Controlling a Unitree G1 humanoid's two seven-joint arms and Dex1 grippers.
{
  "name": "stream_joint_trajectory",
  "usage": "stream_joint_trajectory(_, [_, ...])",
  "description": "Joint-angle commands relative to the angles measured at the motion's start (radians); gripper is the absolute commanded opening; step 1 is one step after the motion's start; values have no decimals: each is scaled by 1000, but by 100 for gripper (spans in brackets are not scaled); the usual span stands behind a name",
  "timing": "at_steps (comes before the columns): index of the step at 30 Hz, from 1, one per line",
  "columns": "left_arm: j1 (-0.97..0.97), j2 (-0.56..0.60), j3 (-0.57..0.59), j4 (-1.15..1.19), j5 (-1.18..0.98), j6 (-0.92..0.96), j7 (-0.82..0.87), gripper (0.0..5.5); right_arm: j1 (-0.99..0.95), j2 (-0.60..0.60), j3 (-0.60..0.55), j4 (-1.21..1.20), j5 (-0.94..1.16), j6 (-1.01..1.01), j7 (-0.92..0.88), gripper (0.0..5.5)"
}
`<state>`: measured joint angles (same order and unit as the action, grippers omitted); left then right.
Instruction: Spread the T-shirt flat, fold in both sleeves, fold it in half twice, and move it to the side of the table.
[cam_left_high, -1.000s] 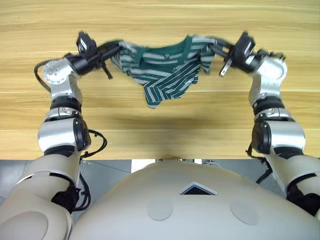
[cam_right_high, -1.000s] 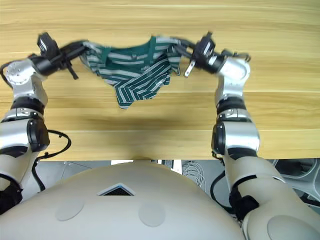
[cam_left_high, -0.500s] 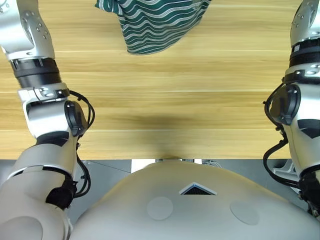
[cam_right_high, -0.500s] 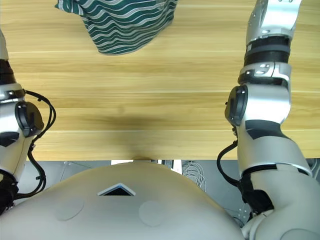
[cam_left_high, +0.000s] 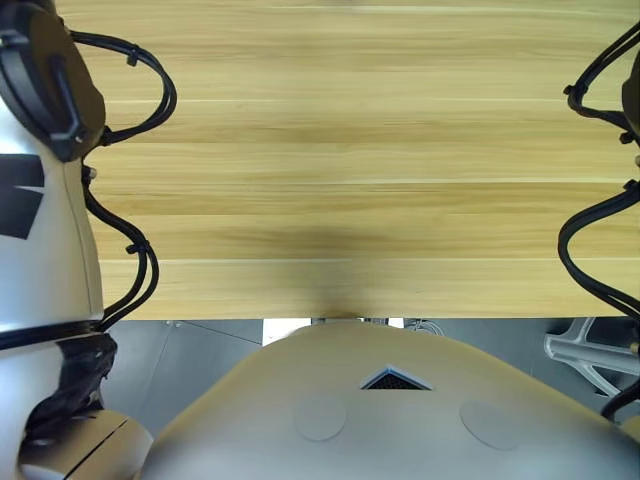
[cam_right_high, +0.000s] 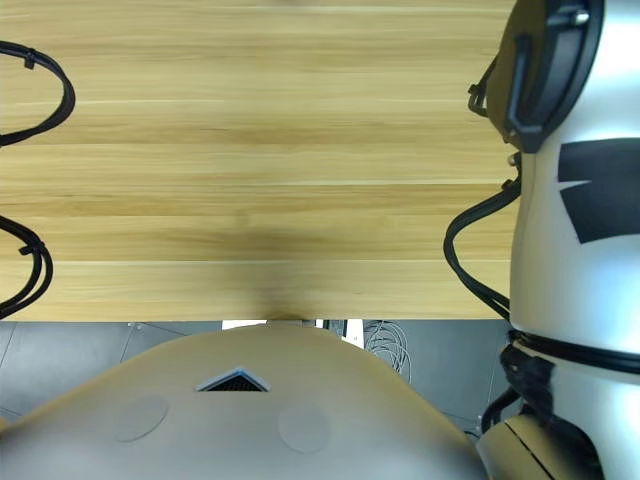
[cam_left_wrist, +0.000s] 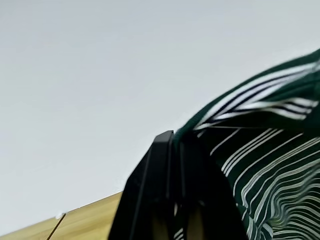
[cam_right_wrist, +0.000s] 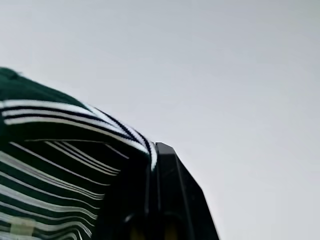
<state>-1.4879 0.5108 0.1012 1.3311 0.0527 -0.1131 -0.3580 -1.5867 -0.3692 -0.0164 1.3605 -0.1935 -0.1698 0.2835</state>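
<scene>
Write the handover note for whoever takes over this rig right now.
Left end effector: shut on an edge of the T-shirt.
Right end effector: shut on the T-shirt too.
T-shirt: hangs between the two, held up off the table, not flat.
Done: shirt gripped at two points.
Left: spread it flat, fold in both sleeves, fold in half twice, move it to the table's side.

Green, white-striped T-shirt (cam_left_wrist: 260, 165) — held aloft, hanging rumpled.
</scene>
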Motion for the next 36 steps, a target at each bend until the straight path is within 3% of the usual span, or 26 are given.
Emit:
stream_joint_trajectory(1, [24,-29,-37,5,43,-5,-89,4,144,-29,12,14,-28,-2,93,0])
stream_joint_trajectory(7, [356,-62,-163,-78,93,-105,-478,4,462,-62,-3,-4,-4,-129,349,0])
stream_joint_trajectory(10, [712,18,-200,-441,0,-84,-749,4,646,-85,-59,-39,85,-273,584,0])
stream_joint_trajectory(14, [1127,183,-118,-1132,-205,188,-919,4,857,-151,-104,-93,187,-405,923,0])
stream_joint_trajectory(17, [1317,233,-75,-1358,-235,253,-917,4,958,-206,-128,-156,272,-416,1185,0])
stream_joint_trajectory(20, [1518,266,-98,-1509,-181,224,-900,4,1106,-274,-31,-342,380,-392,1327,0])
stream_joint_trajectory(24, [1688,305,-211,-1545,-14,143,-836,4,1338,-321,138,-604,404,-391,1331,0])
stream_joint_trajectory(30, [1738,390,-310,-1412,214,-44,-721,4,1443,-318,234,-588,248,-473,1247,0])
stream_joint_trajectory(32, [1754,406,-320,-1422,229,-71,-711,0,1445,-328,247,-577,226,-487,1238,44])
stream_joint_trajectory(36, [1828,419,-320,-1556,204,-24,-726,75,1452,-357,263,-579,227,-488,1274,120])
